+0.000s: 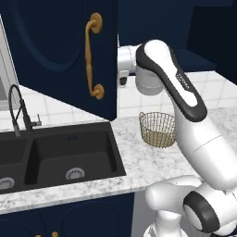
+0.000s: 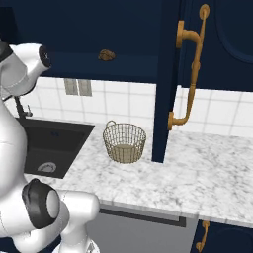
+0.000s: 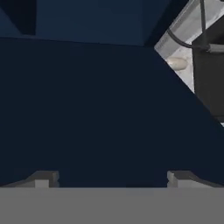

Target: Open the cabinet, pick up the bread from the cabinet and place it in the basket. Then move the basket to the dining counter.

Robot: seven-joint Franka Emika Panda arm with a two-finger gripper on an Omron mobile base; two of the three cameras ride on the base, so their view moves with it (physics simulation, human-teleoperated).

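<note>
The cabinet stands open. Its left door (image 1: 60,46) is swung out over the sink, and its right door (image 2: 165,89) shows edge-on with a brass handle (image 2: 190,74). The bread (image 2: 106,55), a small brown lump, lies on the cabinet's shelf. Below it the wire basket (image 1: 157,129) (image 2: 124,142) stands empty on the marble. My hand (image 1: 124,69) is raised beside the left door's edge, high above the basket. The gripper (image 3: 111,179) is open, facing a dark navy panel close up, with nothing between its fingertips (image 3: 43,179). The dining counter is out of view.
A black double sink (image 1: 69,152) with a black spring faucet (image 1: 16,109) is set into the marble counter (image 2: 207,173) left of the basket. White tiles back the counter. The brass handle (image 1: 92,55) sticks out from the left door. Navy base cabinets (image 2: 227,239) sit below.
</note>
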